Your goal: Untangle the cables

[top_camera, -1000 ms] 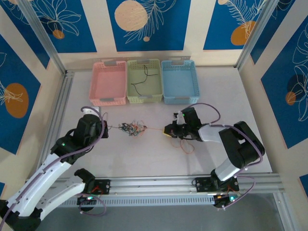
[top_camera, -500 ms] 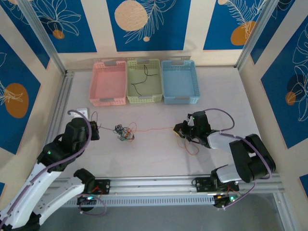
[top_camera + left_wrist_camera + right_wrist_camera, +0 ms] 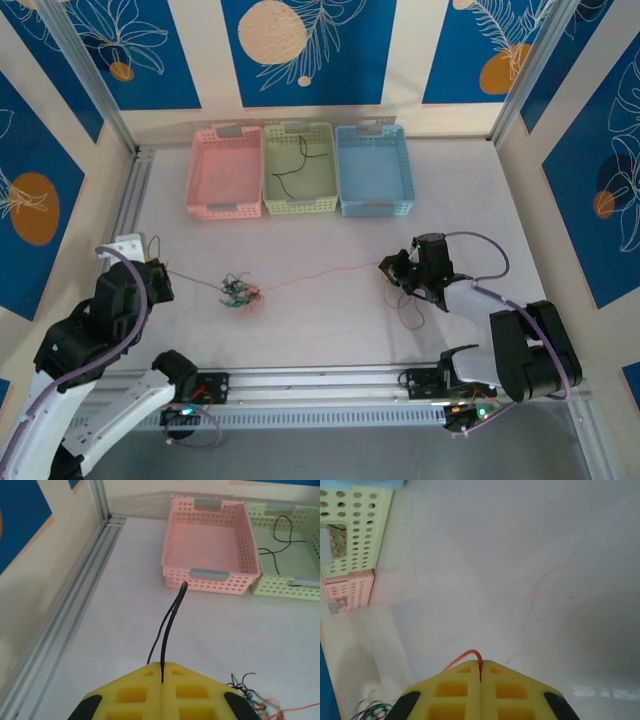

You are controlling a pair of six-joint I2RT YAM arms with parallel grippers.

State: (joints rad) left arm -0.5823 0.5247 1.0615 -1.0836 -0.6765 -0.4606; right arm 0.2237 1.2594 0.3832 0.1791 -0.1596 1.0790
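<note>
The cables form a small tight knot (image 3: 240,294) of black, green and orange wires on the white table, between the two arms. A black wire (image 3: 195,282) runs taut from the knot to my left gripper (image 3: 160,276), which is shut on it. In the left wrist view that black wire (image 3: 172,615) sticks up out of the closed yellow pads (image 3: 145,690), and the knot (image 3: 250,690) lies at the lower right. An orange wire (image 3: 315,274) stretches from the knot to my right gripper (image 3: 388,268), shut on it. The orange wire (image 3: 465,657) loops out of the closed pads (image 3: 505,690).
Three baskets stand in a row at the back: pink (image 3: 227,209), green (image 3: 300,205) with a black cable (image 3: 290,175) inside, and blue (image 3: 375,207). A loose orange strand (image 3: 410,318) curls beside the right arm. Metal rails (image 3: 125,215) border the left and near edges.
Both grippers have pulled apart, the left one further left and nearer, the right one to the right. The knot has shrunk, slid left, and the orange wire has drawn out longer.
</note>
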